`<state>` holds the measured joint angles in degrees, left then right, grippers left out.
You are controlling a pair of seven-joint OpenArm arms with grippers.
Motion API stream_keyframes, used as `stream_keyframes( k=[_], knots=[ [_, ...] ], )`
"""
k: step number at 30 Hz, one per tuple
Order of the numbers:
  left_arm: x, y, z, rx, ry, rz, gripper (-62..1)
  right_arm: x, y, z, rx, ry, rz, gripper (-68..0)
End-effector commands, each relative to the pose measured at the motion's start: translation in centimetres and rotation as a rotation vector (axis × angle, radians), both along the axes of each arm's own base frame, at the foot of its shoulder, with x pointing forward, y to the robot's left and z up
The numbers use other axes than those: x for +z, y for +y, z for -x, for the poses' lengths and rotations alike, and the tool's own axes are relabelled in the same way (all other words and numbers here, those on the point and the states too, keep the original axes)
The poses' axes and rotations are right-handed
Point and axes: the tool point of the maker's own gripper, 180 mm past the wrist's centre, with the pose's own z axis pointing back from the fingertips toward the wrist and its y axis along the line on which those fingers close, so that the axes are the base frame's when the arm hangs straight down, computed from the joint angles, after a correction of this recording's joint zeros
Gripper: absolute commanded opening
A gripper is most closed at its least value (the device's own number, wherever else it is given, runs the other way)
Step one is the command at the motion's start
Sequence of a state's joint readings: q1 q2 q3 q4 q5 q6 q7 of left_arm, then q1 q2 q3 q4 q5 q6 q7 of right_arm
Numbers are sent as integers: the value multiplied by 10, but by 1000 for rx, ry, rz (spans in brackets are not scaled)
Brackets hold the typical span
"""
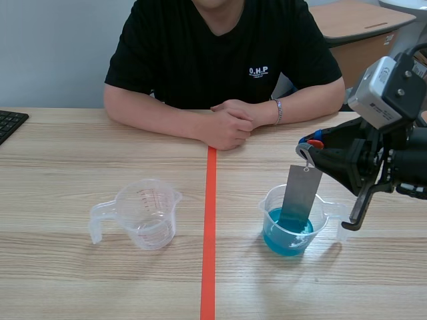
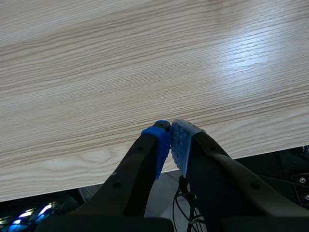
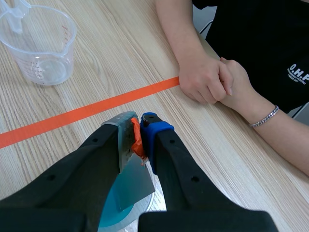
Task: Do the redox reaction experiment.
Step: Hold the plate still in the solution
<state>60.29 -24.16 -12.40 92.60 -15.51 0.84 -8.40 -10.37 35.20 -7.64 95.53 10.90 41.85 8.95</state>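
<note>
A grey metal strip (image 1: 300,195) hangs upright with its lower end dipped in the blue liquid of a clear measuring cup (image 1: 292,221) right of the tape line. My right gripper (image 1: 308,151) is shut on an orange piece from which the strip hangs, directly above the cup (image 3: 126,212). A second clear measuring cup (image 1: 145,213), holding no liquid, stands left of the line and shows ahead of the right gripper (image 3: 41,44). My left gripper (image 2: 171,140) is shut on nothing over bare wood near the table's front edge; it is outside the scene view.
A person sits across the table with clasped hands (image 1: 228,123) resting near the far end of the orange tape line (image 1: 209,227). A black keyboard corner (image 1: 9,123) lies at the far left. The table edge (image 2: 145,176) runs just under the left gripper.
</note>
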Motion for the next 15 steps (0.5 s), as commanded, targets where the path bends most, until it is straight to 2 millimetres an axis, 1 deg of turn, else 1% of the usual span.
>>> stream_keyframes(
  k=[1,15],
  knots=[
    [3,-3,-3,-7,-18,10,-563,-2,2,4,20,12,13,-660],
    [3,-3,-3,-8,-18,10,-563,0,3,4,24,4,2,-660]
  ],
)
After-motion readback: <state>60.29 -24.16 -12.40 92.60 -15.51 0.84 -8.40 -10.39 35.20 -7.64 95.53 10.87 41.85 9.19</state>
